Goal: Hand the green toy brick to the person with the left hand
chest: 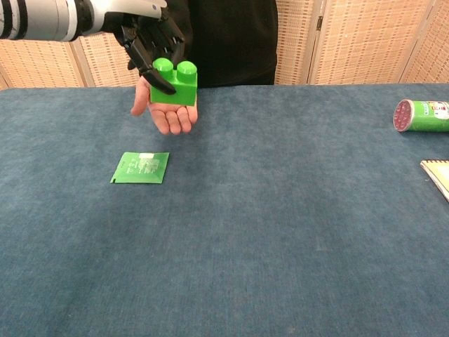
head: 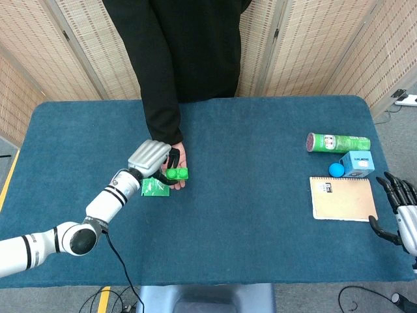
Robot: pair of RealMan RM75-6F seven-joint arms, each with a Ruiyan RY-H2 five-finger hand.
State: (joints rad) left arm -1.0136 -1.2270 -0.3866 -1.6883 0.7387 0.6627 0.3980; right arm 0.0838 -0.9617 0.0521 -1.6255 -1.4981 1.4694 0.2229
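Note:
My left hand (head: 151, 158) (chest: 149, 43) grips the green toy brick (head: 176, 174) (chest: 175, 82) and holds it just over the person's upturned palm (chest: 168, 112) (head: 178, 156). Whether the brick touches the palm I cannot tell. The person in black stands at the far side of the table, arm stretched out. My right hand (head: 399, 215) hangs at the table's right front edge with fingers spread and nothing in them; the chest view does not show it.
A flat green packet (head: 155, 188) (chest: 141, 168) lies on the blue table (chest: 280, 232) below the palm. At the right are a green can on its side (head: 338, 142) (chest: 421, 115), a blue ball (head: 336, 170), a blue box (head: 358, 163) and a notebook (head: 343, 198).

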